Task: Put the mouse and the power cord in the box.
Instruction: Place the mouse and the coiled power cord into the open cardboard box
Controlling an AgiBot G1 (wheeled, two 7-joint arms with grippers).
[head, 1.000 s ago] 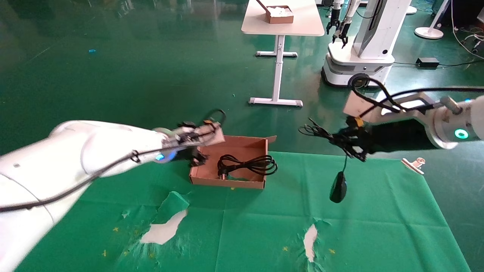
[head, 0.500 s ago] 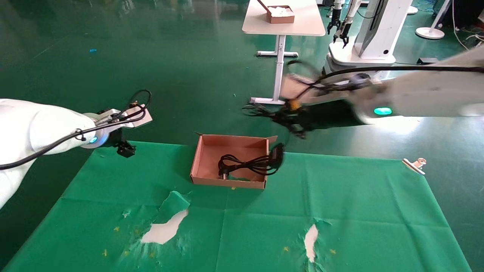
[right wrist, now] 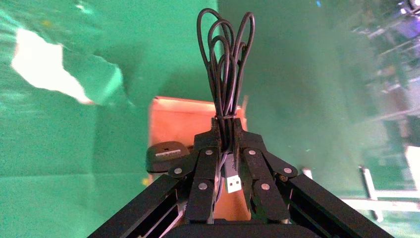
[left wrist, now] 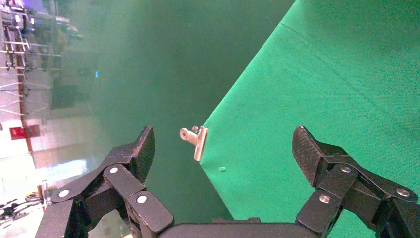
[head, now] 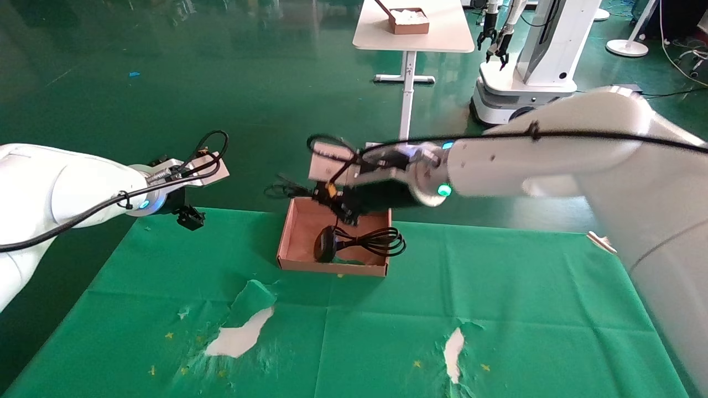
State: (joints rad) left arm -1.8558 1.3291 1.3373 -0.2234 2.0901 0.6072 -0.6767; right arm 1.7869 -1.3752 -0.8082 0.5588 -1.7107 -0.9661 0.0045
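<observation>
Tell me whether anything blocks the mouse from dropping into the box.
Nothing visible does. The mouse hangs by its cable from the right gripper, over the box, beside the power cord. The left gripper is off aside.

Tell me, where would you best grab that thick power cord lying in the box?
Probably from above, across the bundled strands mid-coil of the power cord: it lies in the box with its coil sticking out over the right wall, and the low walls block a sideways approach. The plug end is partly hidden by the mouse.
</observation>
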